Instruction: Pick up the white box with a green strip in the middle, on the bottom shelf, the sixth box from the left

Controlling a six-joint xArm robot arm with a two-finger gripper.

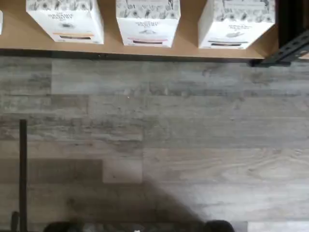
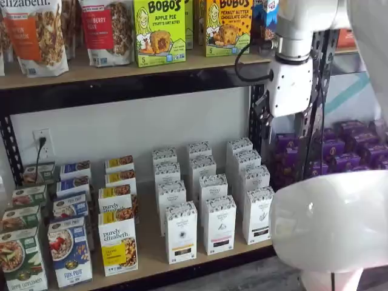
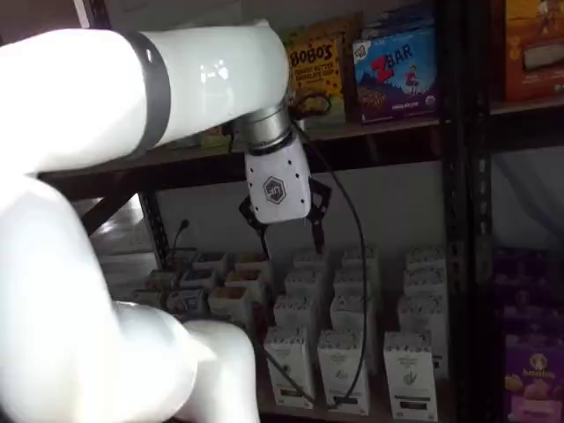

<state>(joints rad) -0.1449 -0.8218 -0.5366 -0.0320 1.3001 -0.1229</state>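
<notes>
The white box point(image 2: 259, 215) is the rightmost front carton of three white rows on the bottom shelf point(image 2: 151, 267), upright, with a speckled top band and a dark strip near its base. It also shows in a shelf view point(image 3: 407, 377) and in the wrist view point(image 1: 236, 21), beside two similar cartons. My gripper point(image 3: 286, 229) hangs in front of the rack, well above the white cartons and touching nothing. Its two black fingers point(image 3: 315, 220) stand apart with a gap, open and empty. In a shelf view it shows face-on point(image 2: 265, 124).
Purely elizabeth boxes point(image 2: 118, 242) and cereal boxes point(image 2: 70, 251) stand left of the white cartons. Purple boxes point(image 2: 348, 151) fill the neighbouring rack on the right. A black rack post point(image 1: 289, 29) stands beside the white box. Grey plank floor point(image 1: 154, 135) lies before the shelf.
</notes>
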